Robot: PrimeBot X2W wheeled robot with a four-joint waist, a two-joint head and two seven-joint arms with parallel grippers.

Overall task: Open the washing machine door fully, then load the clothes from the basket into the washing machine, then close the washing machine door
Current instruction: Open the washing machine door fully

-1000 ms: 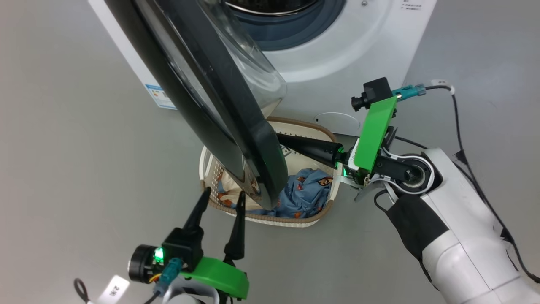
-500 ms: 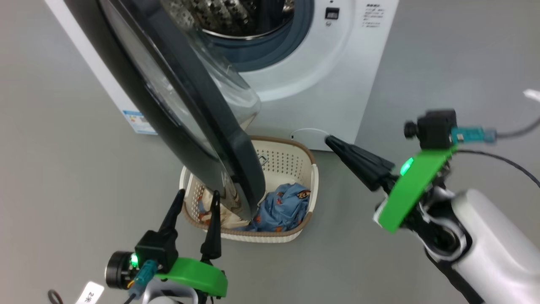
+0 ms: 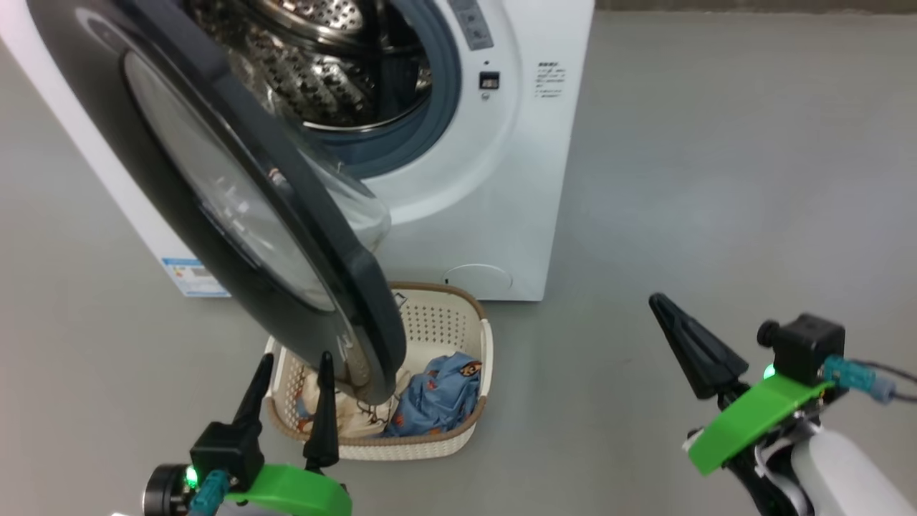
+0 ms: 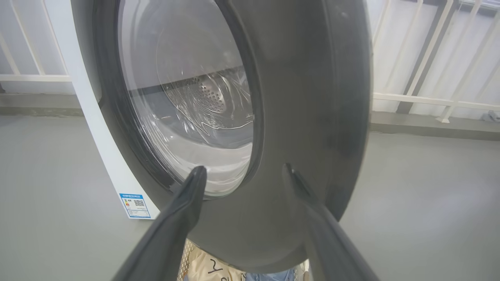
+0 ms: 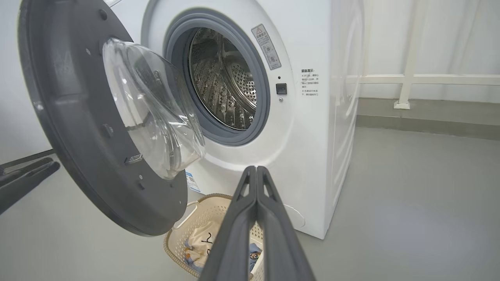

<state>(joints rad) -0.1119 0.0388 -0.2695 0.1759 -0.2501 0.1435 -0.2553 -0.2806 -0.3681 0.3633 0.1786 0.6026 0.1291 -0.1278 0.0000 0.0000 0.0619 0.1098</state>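
The left gripper (image 3: 296,358) is low on the left. Its two fingers are spread wide apart and point up at the outside of the door (image 3: 236,215), near the bottom of the black rim. I cannot tell if they touch it. The door is swung out part way and hangs over the left side of the basket (image 3: 440,319). A blue sticker (image 3: 185,276) shows low on the washer (image 3: 516,179), behind the door. The basket sits on the floor (image 3: 680,179), right at the foot of the washer. The clothes (image 3: 408,405) lie inside it: a cream piece (image 3: 354,419) on the left and a blue piece (image 3: 437,390) on the right. Above, the shiny drum (image 3: 322,64) shows through the round hole. The right gripper (image 3: 654,301) is low on the right, over the floor, well apart from the basket. Its fingers are pressed together.
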